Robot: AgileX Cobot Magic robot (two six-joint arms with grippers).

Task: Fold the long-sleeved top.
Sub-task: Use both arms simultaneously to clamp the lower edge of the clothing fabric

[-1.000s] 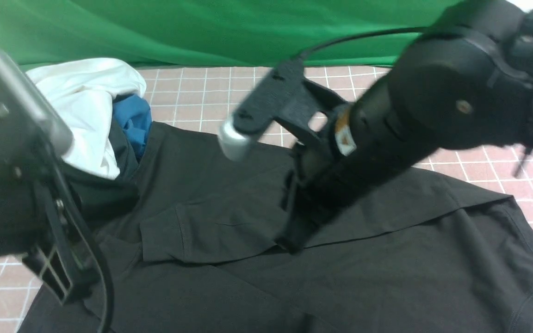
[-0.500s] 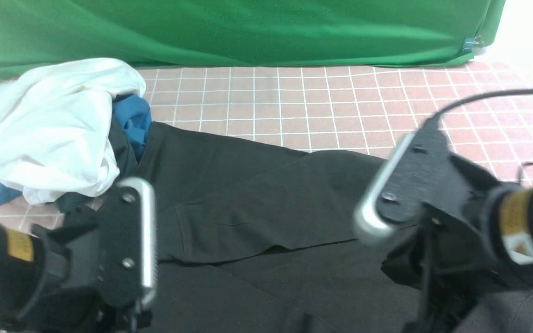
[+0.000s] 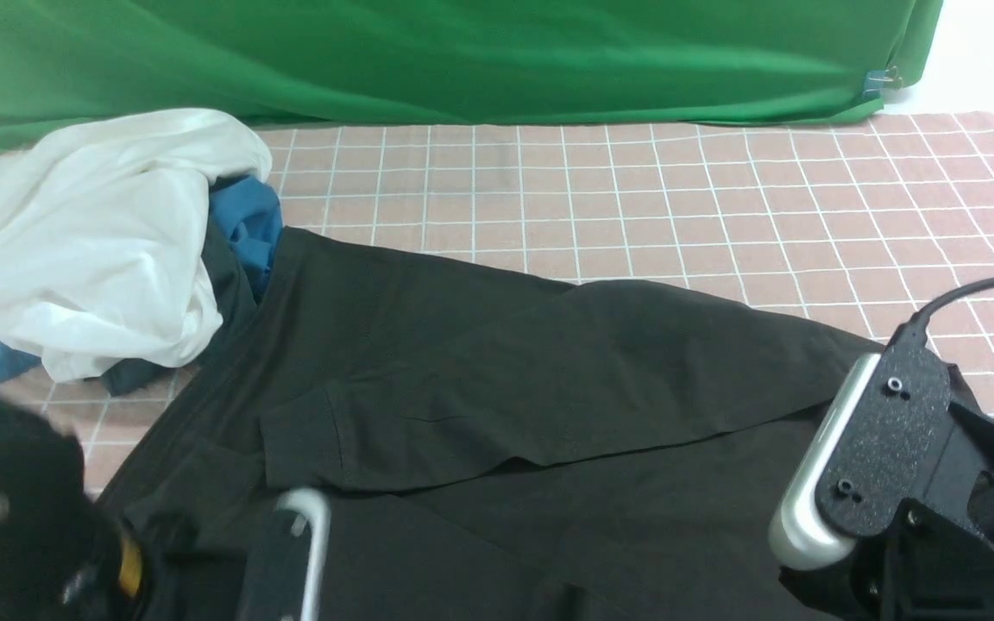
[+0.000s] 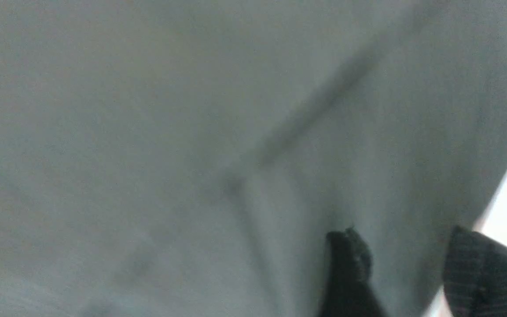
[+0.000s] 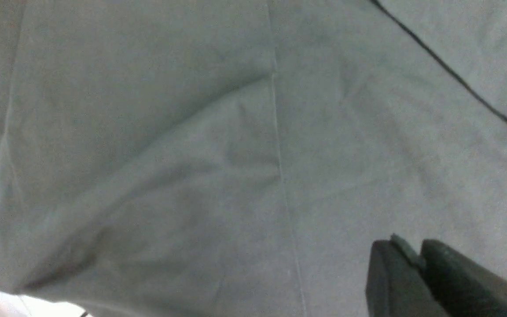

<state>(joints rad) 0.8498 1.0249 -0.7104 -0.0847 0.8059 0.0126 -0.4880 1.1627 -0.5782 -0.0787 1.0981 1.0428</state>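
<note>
The long-sleeved top [image 3: 506, 379] lies spread flat across the pink checked table cover, with one sleeve folded over its body. My left arm [image 3: 290, 552] is low at the near left, over the top's near edge. In the left wrist view my left gripper [image 4: 407, 251] is open just above the fabric [image 4: 148, 132], with nothing between its fingers. My right arm [image 3: 877, 457] is low at the near right. My right gripper [image 5: 412, 251] is shut, hovering over the top [image 5: 192, 154] near a seam. The front view hides the left gripper's fingertips.
A white garment [image 3: 91, 233] is heaped at the far left, bunched with a blue cloth [image 3: 247, 220] and a small dark cloth [image 3: 130, 375]. A green backdrop [image 3: 462, 52] hangs behind. The pink checked cover [image 3: 635, 198] shows beyond the top.
Both arms have drawn back toward the near edge, and the left has dropped low. The right arm has left the top's middle. The left gripper has opened.
</note>
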